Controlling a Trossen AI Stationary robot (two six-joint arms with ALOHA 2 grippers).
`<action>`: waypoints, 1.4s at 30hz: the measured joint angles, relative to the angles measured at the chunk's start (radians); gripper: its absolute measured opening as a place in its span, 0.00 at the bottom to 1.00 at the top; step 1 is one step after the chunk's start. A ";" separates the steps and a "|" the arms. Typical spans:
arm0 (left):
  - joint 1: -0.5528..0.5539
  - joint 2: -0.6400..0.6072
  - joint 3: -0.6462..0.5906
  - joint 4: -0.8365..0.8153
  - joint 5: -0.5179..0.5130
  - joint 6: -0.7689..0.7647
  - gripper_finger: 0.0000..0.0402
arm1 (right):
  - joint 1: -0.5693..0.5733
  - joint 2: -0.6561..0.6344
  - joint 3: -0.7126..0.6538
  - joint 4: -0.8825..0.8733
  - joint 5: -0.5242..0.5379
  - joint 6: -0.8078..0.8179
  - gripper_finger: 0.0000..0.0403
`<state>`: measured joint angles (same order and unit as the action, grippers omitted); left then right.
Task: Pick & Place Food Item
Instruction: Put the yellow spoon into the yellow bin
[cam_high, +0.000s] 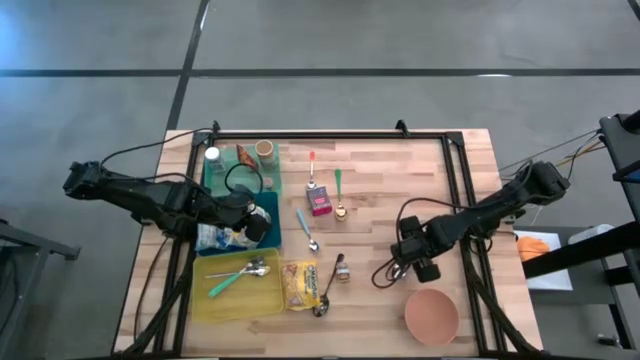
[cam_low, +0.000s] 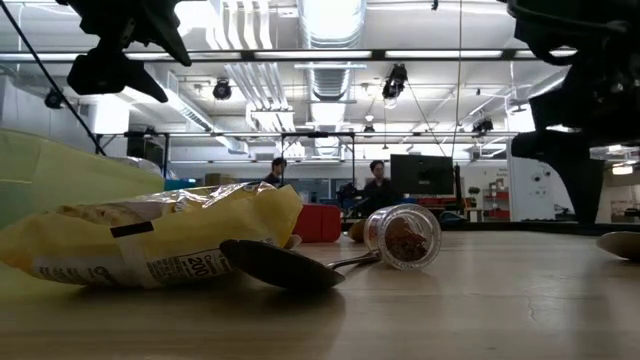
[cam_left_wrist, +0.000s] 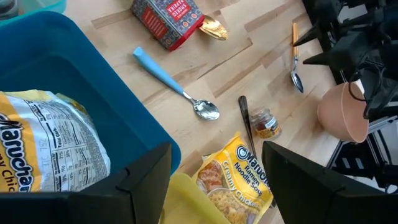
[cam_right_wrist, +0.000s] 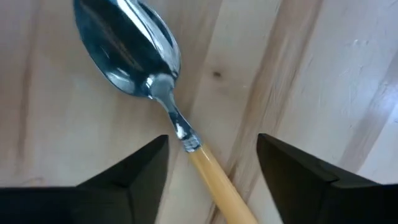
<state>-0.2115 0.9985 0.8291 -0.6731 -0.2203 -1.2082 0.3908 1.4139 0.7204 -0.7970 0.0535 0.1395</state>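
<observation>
the right gripper (cam_right_wrist: 211, 165) hung low with fingers spread around an orange-handled spoon (cam_right_wrist: 158, 99) lying near the table's (cam_high: 380, 180) right edge. the left gripper (cam_left_wrist: 214, 180), fingers spread, hovered over a noodle packet (cam_left_wrist: 43, 143) in the blue bin (cam_left_wrist: 118, 112) near the left edge.

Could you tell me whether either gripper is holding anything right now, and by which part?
Nothing is held. The right gripper is open astride the orange-handled spoon; the left gripper is open, empty.

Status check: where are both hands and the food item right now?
Left hand open over teal bin, ramen packet below. Right hand open, straddling orange-handled spoon. Nothing in the way.
</observation>
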 joint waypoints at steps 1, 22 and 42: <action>0.000 0.000 0.000 0.000 0.000 0.000 0.64 | 0.000 0.000 -0.008 0.002 0.006 -0.005 0.54; 0.001 0.000 -0.001 -0.004 0.001 0.012 0.64 | 0.097 0.011 -0.019 0.018 0.061 -0.008 0.39; 0.002 0.000 -0.001 -0.004 0.011 0.004 0.64 | 0.100 0.114 -0.008 0.040 0.070 -0.018 0.07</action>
<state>-0.2100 0.9985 0.8280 -0.6770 -0.2092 -1.2040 0.4911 1.5284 0.7124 -0.7574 0.1234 0.1216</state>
